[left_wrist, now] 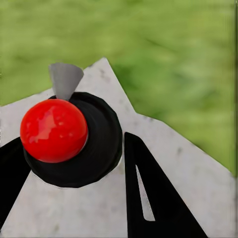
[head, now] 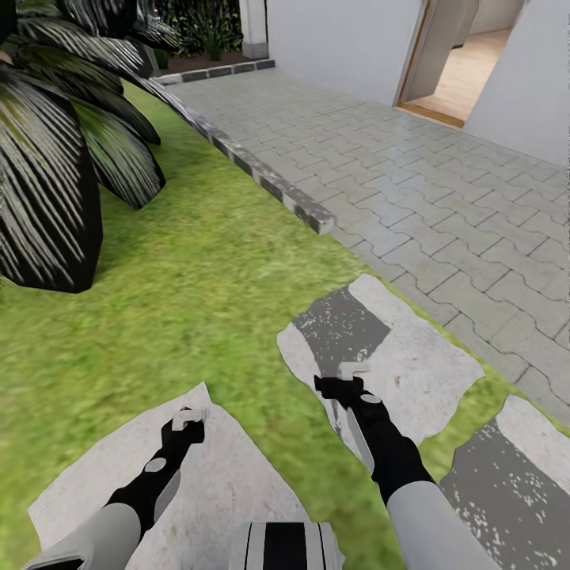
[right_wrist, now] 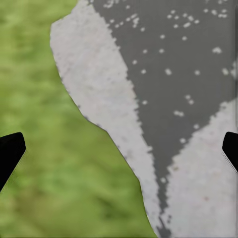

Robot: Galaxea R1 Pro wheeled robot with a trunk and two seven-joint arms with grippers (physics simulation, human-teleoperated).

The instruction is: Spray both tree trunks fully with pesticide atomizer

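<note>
Left gripper [head: 188, 419] clamps a black round-bodied, red-capped pesticide atomizer [left_wrist: 74, 139] over a pale flat stepping stone [head: 229, 483] — right gripper [head: 345, 378] hangs wide, empty.

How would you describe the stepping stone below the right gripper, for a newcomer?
Start at the paved path by the white house. Where lawn meets it, the stepping stone lies below the right gripper. It is the middle of three, with a dark wedge near its far end.
</note>
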